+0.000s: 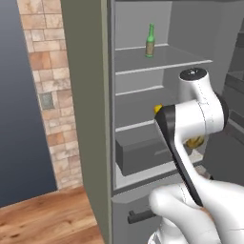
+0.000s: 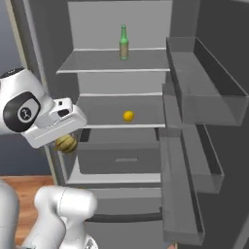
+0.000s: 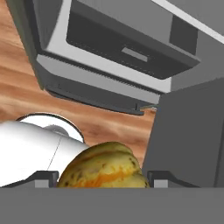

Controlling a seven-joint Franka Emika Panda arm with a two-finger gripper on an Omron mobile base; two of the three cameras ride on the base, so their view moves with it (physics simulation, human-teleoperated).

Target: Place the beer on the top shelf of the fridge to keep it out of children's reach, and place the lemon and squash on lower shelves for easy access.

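I am gripping the lumpy orange-yellow squash with brown speckles [image 3: 103, 168] between my two dark finger tips, my gripper [image 2: 67, 142] clenched around it in front of the open tall grey fridge [image 2: 73, 29], level with the dark grey drawer box with a bar handle [image 2: 119, 158]. In the left base view my own white arm is hiding most of the lemon, leaving just a yellow sliver beside the forearm. The slim green glass bottle of beer with a tan label [image 2: 124, 44] is standing upright on the thin grey top shelf [image 2: 97, 65], towards its back. The small round bright yellow lemon [image 2: 128, 115] is sitting on the lower shelf [image 2: 104, 124] just above the drawer, with bare plate to either side of it. To my right the open door's grey bins are jutting out close by. In the hand view the drawer front and the wooden floor are lying beyond the squash, which is cut off at the bottom.
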